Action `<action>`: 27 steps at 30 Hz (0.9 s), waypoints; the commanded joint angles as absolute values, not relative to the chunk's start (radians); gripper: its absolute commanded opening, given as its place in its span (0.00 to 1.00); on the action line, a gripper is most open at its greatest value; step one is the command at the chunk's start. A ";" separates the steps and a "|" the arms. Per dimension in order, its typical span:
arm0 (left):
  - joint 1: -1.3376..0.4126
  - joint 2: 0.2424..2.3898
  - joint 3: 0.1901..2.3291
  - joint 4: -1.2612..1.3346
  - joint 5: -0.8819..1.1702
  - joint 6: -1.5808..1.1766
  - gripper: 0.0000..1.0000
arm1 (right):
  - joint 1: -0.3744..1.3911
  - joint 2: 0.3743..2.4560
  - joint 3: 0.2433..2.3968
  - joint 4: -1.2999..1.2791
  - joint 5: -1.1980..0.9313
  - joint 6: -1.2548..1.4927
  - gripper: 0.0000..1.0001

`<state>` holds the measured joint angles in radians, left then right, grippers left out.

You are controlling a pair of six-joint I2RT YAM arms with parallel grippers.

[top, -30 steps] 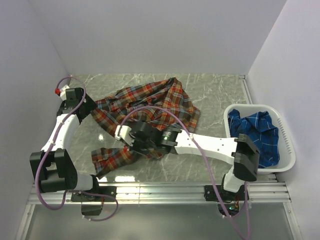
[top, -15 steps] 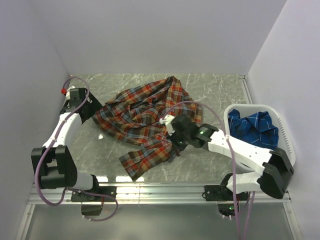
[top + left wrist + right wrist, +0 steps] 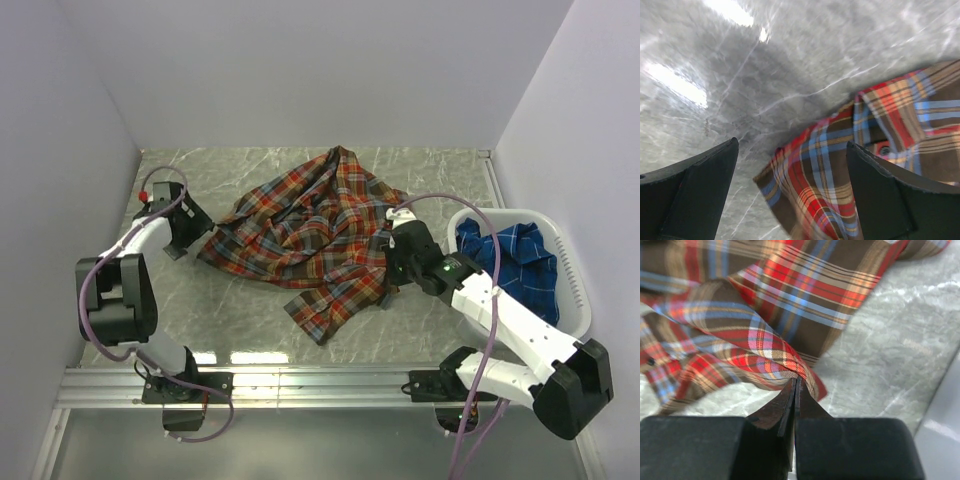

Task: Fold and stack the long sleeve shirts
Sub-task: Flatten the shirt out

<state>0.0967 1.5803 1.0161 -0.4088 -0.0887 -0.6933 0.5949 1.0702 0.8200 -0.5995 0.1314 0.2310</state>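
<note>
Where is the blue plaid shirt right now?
In the top view, the blue shirt lies bunched inside the white basket at the right edge of the table, apart from the red plaid shirt spread in the middle.

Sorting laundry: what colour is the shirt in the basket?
The shirt is bright blue with white lines; clearest in top external view.

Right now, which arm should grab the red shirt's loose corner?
Probably left: the left fingers stand open over that corner of the red shirt; the right fingers pinch its other side.
</note>
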 commanded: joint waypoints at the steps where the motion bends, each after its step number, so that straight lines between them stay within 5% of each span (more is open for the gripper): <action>1: 0.095 1.597 0.997 -0.397 -0.040 -0.735 0.95 | 0.592 1.061 0.815 -0.523 0.138 0.273 0.00; 13: 0.087 1.465 0.773 -0.327 0.003 -0.879 0.91 | 0.589 1.065 0.802 -0.465 0.120 0.285 0.00; 19: 0.078 1.574 0.781 -0.265 0.023 -0.946 0.78 | 0.591 1.084 0.802 -0.437 0.163 0.301 0.00; 22: 0.074 1.618 0.801 -0.252 0.022 -0.965 0.59 | 0.574 1.100 0.805 -0.413 0.189 0.308 0.00; 23: 0.075 1.624 0.833 -0.255 0.008 -0.976 0.38 | 0.568 1.103 0.807 -0.405 0.198 0.308 0.00; 26: 0.078 1.641 0.981 -0.316 -0.041 -0.953 0.01 | 0.525 1.132 0.860 -0.388 0.247 0.319 0.00; 27: 0.080 1.640 1.032 -0.337 -0.063 -0.943 0.01 | 0.511 1.153 0.886 -0.396 0.265 0.328 0.00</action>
<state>0.0814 1.6356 0.8833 -0.3054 -0.0048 -0.9531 0.5491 1.1229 0.8169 -0.4519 0.1772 0.3004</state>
